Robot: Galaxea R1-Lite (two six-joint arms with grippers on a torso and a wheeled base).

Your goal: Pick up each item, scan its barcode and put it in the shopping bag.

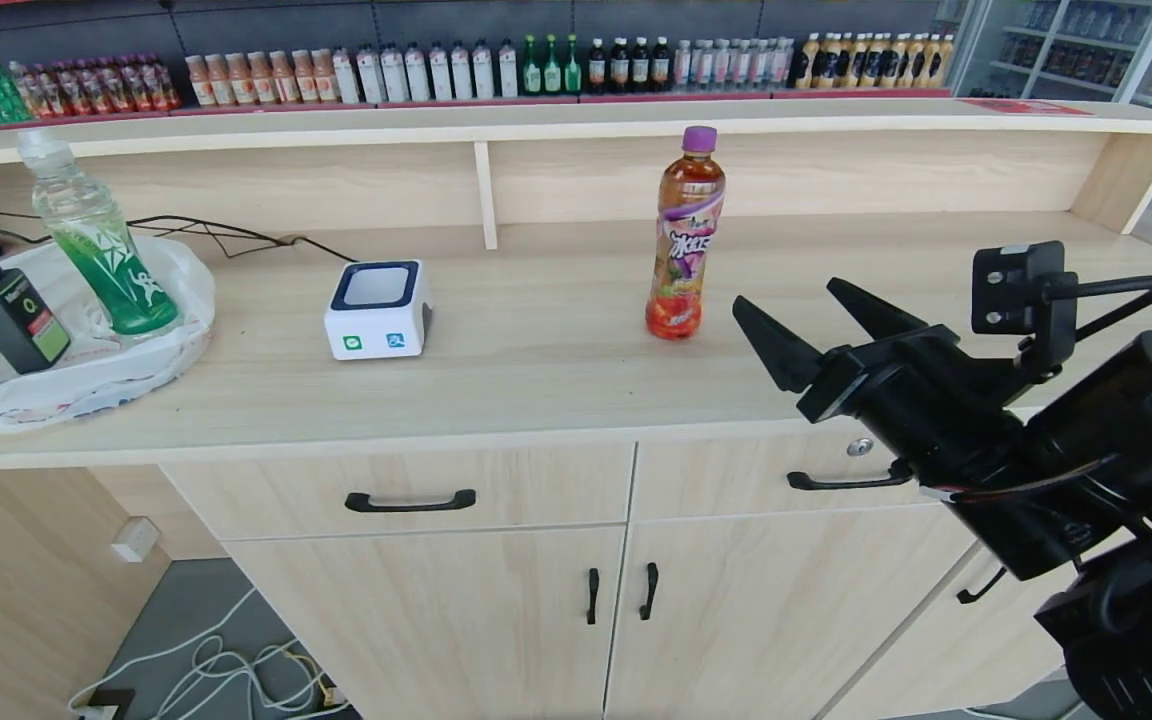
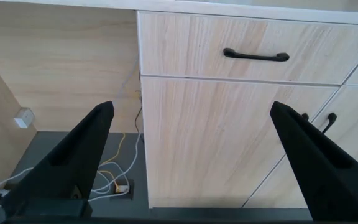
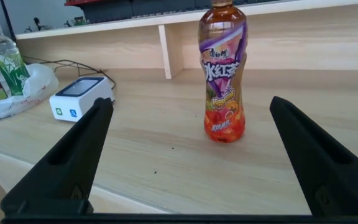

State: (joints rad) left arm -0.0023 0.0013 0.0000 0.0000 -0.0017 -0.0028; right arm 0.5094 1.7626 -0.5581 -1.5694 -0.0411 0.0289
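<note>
My right jaws gape before the purple-capped orange plastic drink bottle (image 1: 683, 238) on the wooden counter (image 1: 556, 375); I'd advance level, straddle its waist, clench gently. Left jaws gape too.

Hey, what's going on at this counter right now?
A robot is working a shop checkout. Its right gripper, jaws open, faces an upright orange tea bottle with a purple cap on the wooden counter, not touching it. A clear green-labelled bottle and a small dark bottle already sit on the white plastic shopping bag, near the white box scanner. The left gripper, jaws open, is low by the cabinet fronts.
</note>
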